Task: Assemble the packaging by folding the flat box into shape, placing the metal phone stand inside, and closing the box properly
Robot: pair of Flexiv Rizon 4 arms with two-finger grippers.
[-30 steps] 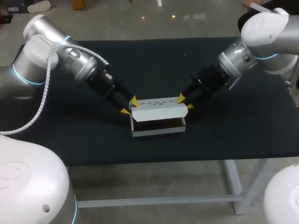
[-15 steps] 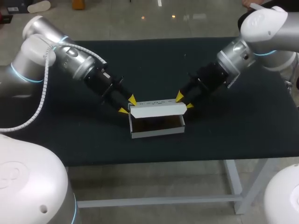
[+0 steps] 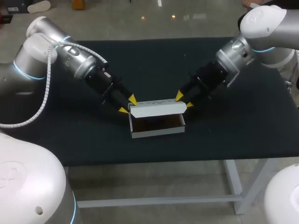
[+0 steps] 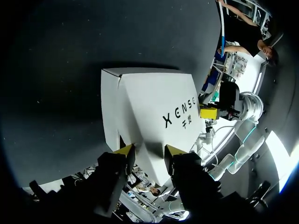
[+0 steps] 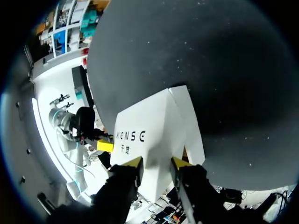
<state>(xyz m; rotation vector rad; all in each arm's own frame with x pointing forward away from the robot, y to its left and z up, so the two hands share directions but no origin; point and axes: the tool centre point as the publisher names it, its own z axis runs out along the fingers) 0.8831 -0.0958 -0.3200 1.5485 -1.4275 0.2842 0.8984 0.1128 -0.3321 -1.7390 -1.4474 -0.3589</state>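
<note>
A white cardboard box (image 3: pixel 156 132) stands in the middle of the dark table (image 3: pixel 70 135). Its lid (image 3: pixel 156 109) is folded partly over the top, and the front stays open onto a dark brown inside. I cannot make out the phone stand there. My left gripper (image 3: pixel 128 105) is at the lid's left end, one finger behind it and one in front. My right gripper (image 3: pixel 184 101) straddles the right end the same way. In the left wrist view the printed lid (image 4: pixel 159 98) fills the gap of that gripper (image 4: pixel 149 151). The right wrist view shows the lid (image 5: pixel 149 126) between its gripper (image 5: pixel 156 163).
Bare dark cloth lies all around the box, with the table's front edge (image 3: pixel 154 161) a short way before it. Both arms slant in from the back corners and meet over the box.
The lid has hardly moved over the box, and the box sits about where it was. Both grippers have kept to the lid's ends.
</note>
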